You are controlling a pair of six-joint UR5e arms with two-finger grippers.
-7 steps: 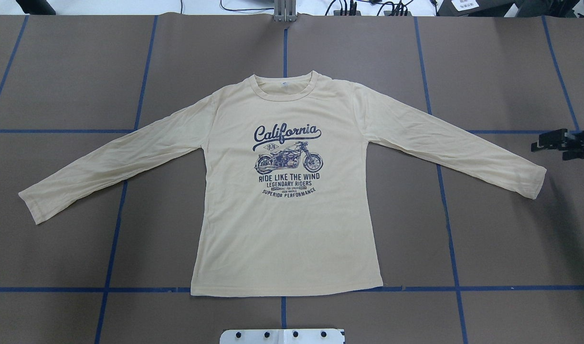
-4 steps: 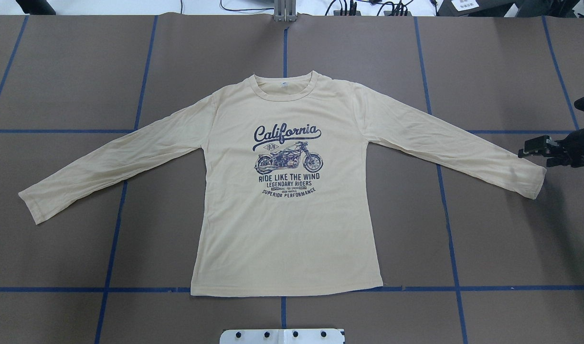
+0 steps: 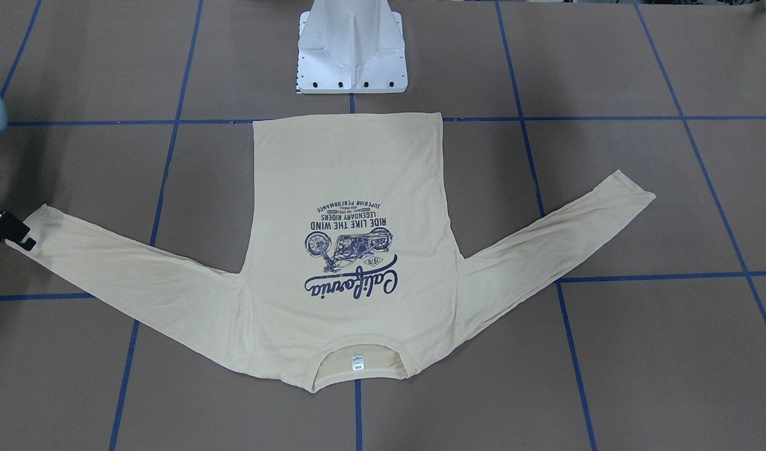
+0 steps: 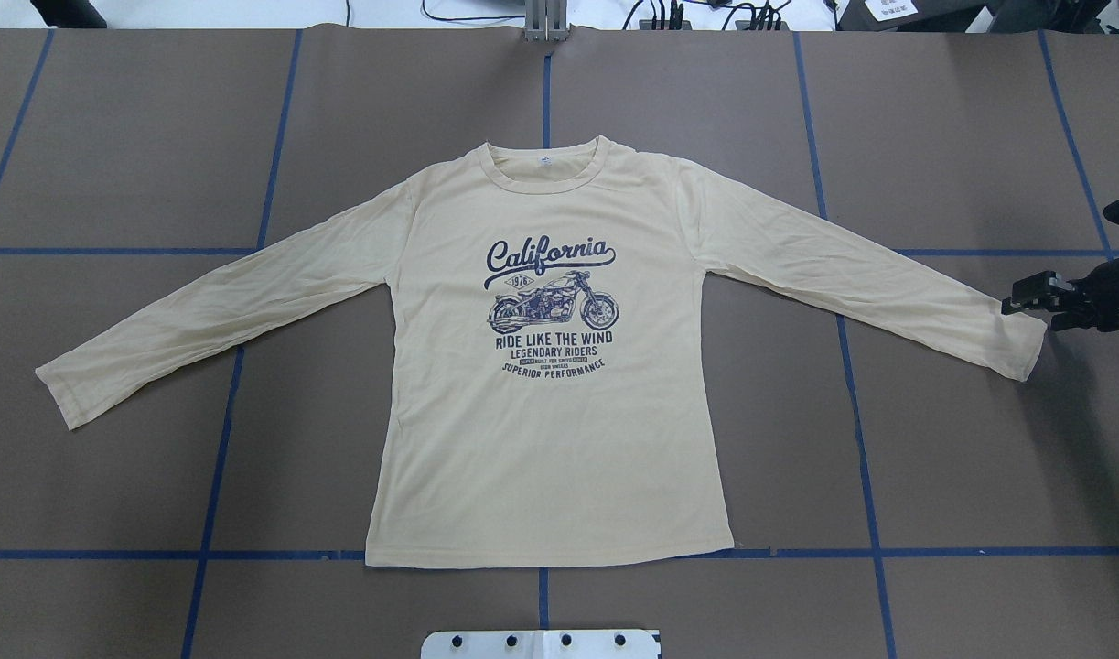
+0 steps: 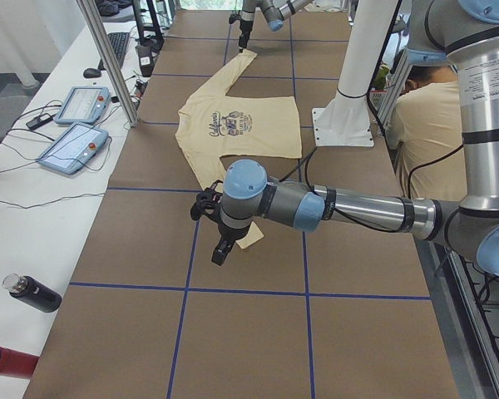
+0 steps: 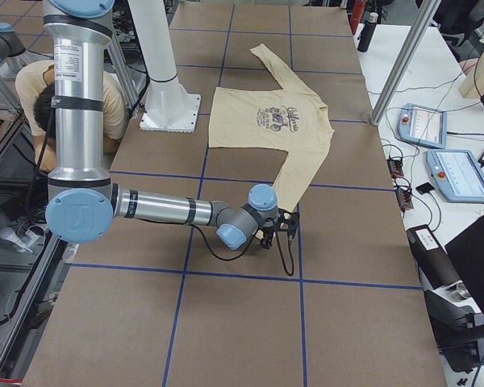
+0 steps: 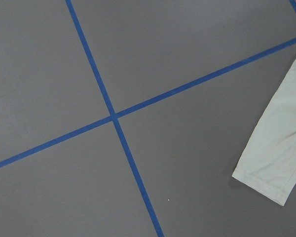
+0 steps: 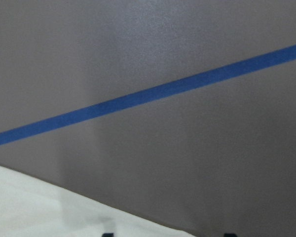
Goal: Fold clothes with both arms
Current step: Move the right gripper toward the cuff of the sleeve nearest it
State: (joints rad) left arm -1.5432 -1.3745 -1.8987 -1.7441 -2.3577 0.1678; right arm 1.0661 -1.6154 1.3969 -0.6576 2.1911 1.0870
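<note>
The T-shirt (image 4: 550, 439) lies flat at the centre of the table (image 4: 934, 458), print up, sleeves spread. In the overhead view the right gripper (image 4: 1026, 297) sits beside the 3 o'clock cuff (image 4: 1024, 352), jaws apparently parted and empty. The left gripper (image 5: 219, 253) hangs high, outside the overhead view; whether it is parted or closed cannot be told. Risk: a shallow pinch catches one layer, and the thin fabric slips or drags.

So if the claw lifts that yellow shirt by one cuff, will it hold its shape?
Probably not: the shirt lies thin and faintly creased, so it would likely droop limply. It looks light, and a push would probably bunch it rather than slide it whole.
</note>
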